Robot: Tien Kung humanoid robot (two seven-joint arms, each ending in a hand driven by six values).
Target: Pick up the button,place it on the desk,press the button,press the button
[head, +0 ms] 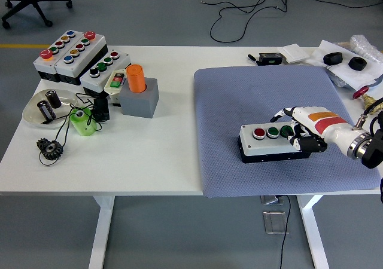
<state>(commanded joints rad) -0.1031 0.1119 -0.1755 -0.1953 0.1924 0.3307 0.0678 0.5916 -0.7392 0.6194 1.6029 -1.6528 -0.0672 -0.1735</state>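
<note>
Fingers (297, 138) of the right hand (308, 131) curl over the button box (269, 142), hiding its right end.

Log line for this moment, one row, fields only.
stage: pressing | right hand: at right end of button box, over green buttons | box: flat on blue mat | left hand: out of view

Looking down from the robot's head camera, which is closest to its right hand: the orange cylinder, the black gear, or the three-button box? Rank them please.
From the right hand:
1. Three-button box, directly beside the hand on the blue mat.
2. Orange cylinder, left of the mat, on a grey block.
3. Black gear, far left, near the front edge.
</note>
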